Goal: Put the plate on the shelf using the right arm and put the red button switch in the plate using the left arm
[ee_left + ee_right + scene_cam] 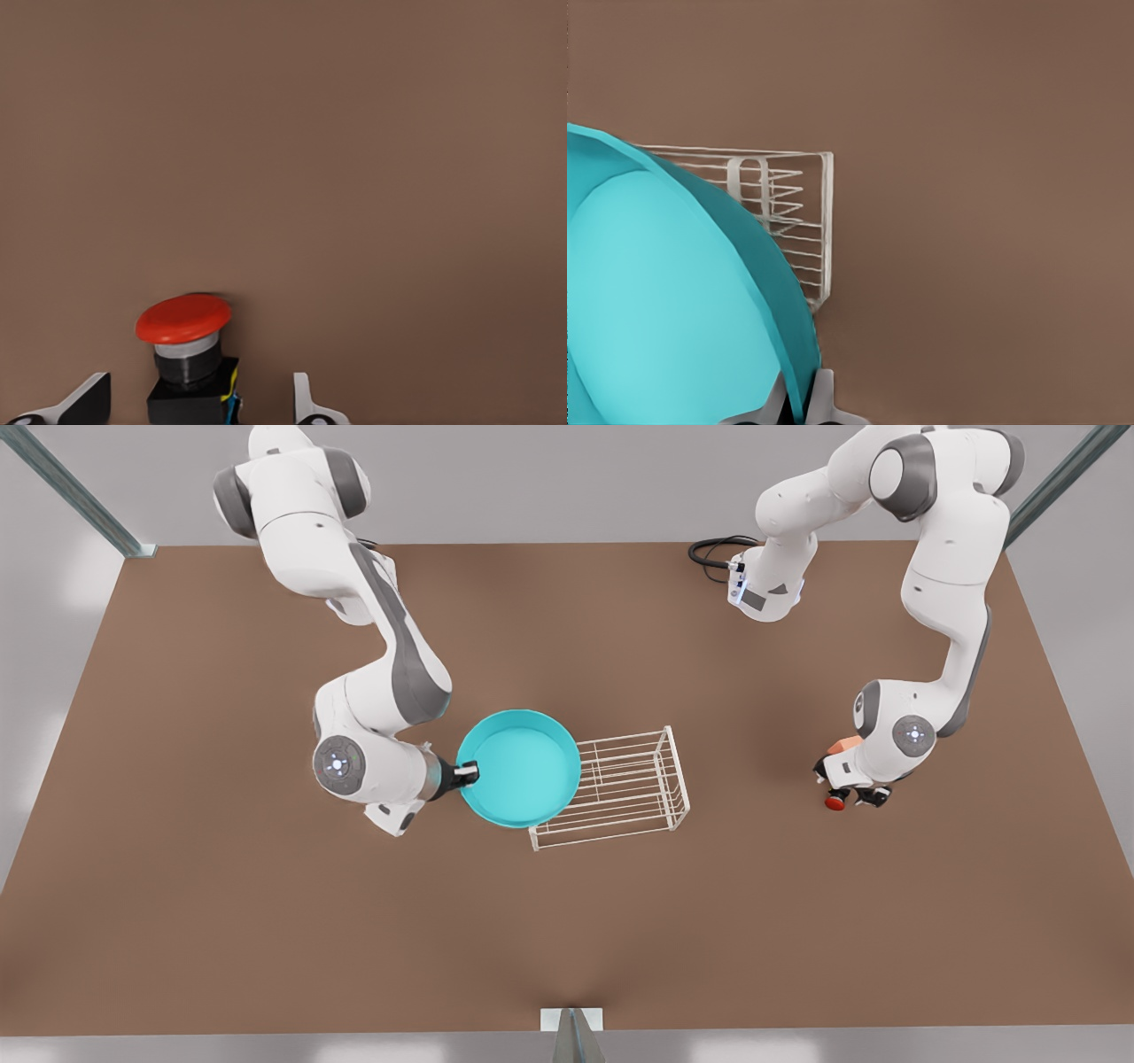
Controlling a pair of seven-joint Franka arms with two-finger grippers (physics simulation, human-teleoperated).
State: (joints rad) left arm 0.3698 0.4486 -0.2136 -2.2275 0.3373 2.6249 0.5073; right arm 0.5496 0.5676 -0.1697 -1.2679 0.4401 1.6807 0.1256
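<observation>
The cyan plate [523, 766] hangs tilted by its rim from my right gripper [467, 772], which is shut on the edge nearest the front view's left. Its far edge overlaps the left end of the white wire shelf [633, 788]. The right wrist view has the plate [664, 301] close up with the shelf [806, 204] behind it, and the gripper [802, 403] pinching the rim. At the front view's right, the red button switch [834, 802] stands on the table under my left gripper [850, 795]. The switch [186, 341] sits between the open gripper [197, 390] fingers, untouched.
An orange cube [846, 746] lies just behind the left gripper, partly hidden by the wrist. A black cable [713, 553] loops at the table's back edge. Bare brown table [266, 921] spreads across the front.
</observation>
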